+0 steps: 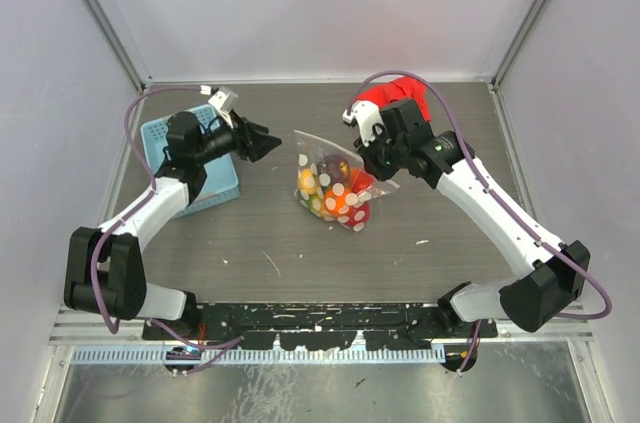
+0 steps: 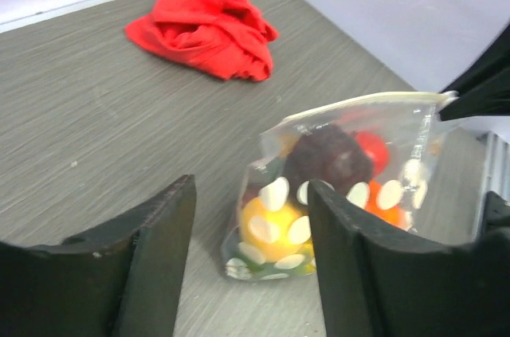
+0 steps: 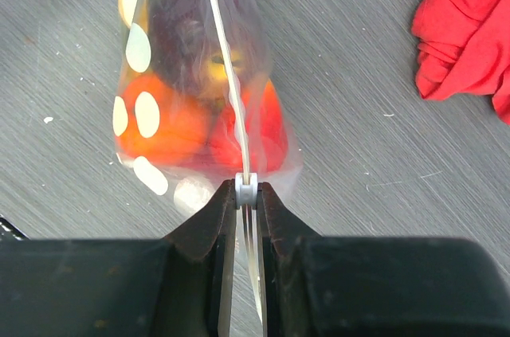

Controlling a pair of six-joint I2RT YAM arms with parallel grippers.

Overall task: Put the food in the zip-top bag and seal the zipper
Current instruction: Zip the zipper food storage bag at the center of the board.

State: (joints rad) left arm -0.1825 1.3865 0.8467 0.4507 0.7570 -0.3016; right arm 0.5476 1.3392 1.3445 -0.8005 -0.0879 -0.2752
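**Top view:** you are looking at the zip-top bag (image 1: 335,188) sitting mid-worktop, with the food (image 1: 338,201) inside. The right gripper (image 1: 376,173) is pinching the end nearest the right edge, likely to keep the seal taut.

**Left wrist view:** the left gripper (image 2: 251,257) is gaping wide, gripping 0 items; the bag is just beyond it, its top corner held by the right gripper.

**Right wrist view:** the jaws are clamping 1 end of the zipper (image 3: 227,74), with the bag stretching away ahead.
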